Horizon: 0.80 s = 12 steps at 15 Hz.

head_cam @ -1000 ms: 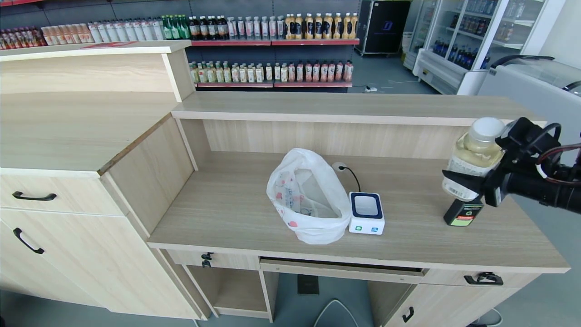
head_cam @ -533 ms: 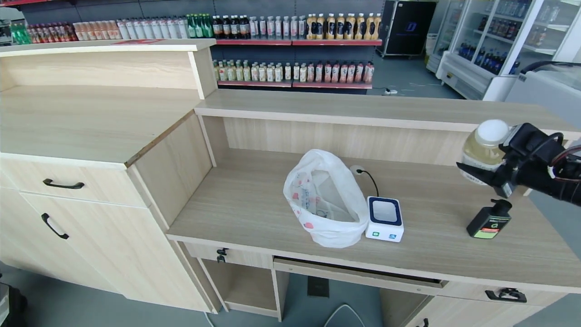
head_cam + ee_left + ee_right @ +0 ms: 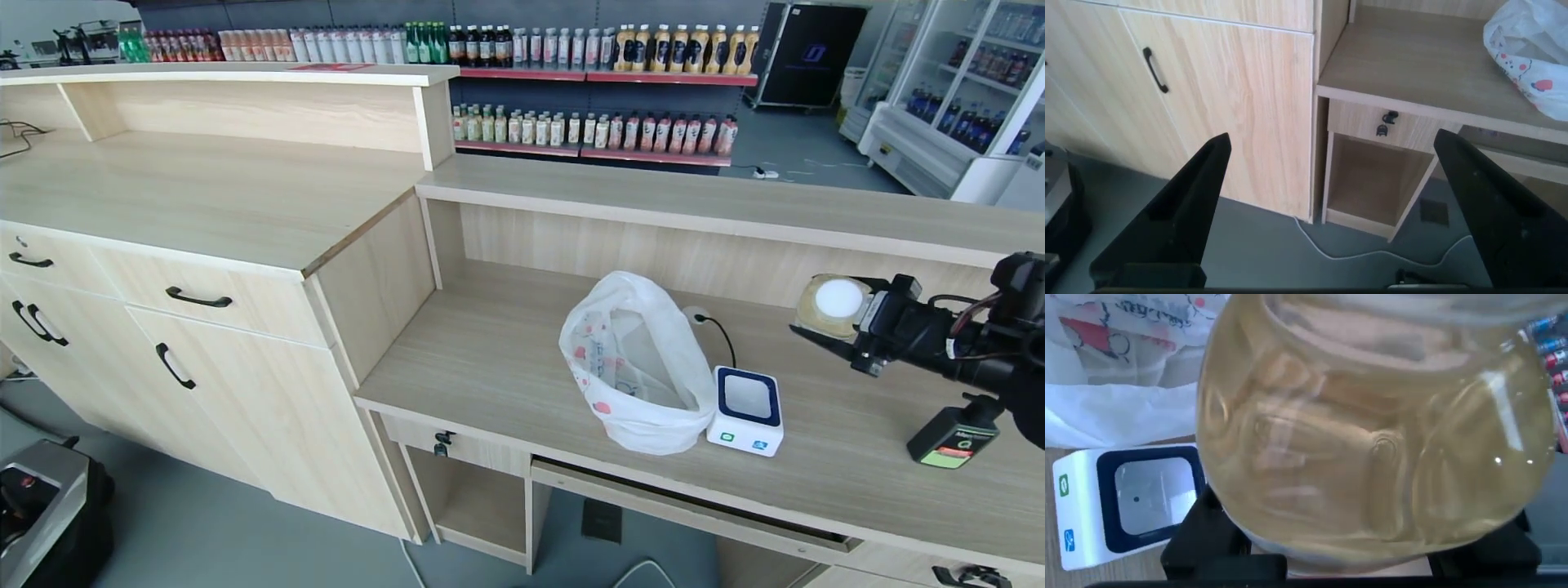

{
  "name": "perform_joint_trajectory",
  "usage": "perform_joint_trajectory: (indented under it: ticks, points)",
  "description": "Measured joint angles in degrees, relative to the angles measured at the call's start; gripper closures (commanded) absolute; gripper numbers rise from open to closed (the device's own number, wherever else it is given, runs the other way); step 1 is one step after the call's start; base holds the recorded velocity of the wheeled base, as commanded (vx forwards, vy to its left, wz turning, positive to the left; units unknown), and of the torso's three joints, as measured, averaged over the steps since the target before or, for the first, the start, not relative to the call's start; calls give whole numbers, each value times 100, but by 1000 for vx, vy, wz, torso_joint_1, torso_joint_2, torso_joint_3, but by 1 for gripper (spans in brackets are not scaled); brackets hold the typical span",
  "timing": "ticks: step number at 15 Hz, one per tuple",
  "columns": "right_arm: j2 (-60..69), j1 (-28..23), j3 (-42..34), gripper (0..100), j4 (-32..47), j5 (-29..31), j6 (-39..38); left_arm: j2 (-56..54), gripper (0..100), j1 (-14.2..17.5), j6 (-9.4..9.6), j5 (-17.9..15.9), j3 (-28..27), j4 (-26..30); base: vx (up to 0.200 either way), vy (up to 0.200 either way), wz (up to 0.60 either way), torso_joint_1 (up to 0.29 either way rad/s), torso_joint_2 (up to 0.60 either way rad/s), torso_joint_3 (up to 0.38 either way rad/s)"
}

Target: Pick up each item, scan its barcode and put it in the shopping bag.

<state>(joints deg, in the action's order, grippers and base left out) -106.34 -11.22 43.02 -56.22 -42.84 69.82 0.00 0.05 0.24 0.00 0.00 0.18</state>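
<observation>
While our right claw (image 3: 819,320) clenched the bottle (image 3: 836,300) above the counter (image 3: 506,351), at 3 o'clock from the scanner (image 3: 744,410) and bag (image 3: 637,367), we judged it heavy with liquid, smooth, slippery, best held around its middle. Our left claw (image 3: 1333,140) hung released, jaws apart.

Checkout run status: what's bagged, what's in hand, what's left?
Done: nothing visibly bagged; the shopping bag looks empty from the head view. In hand: the right gripper holds a bottle of yellowish drink above the counter, right of the scanner, not yet over it. Left: scan and bag it, then the dark pump bottle standing on the counter. The left gripper is open.
</observation>
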Motion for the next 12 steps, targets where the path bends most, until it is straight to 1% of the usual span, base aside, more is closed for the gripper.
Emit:
perform_joint_trajectory:
  ticks: [2, 6, 12]
  points:
    - [-278, -22, 6, 100, -106, -245, 91, 0, 0, 0, 2, 0, 0, 0, 0, 0, 0, 0, 0, 0]
    - [-717, -24, 30, 100, -352, -517, 135, 0, 0, 2, 0, 0, 0, 0, 0, 0, 0, 0, 0, 0]
    - [-1180, -50, 72, 100, -462, -640, 450, 0, 0, 5, 0, 0, 0, 0, 0, 0, 0, 0, 0, 0]
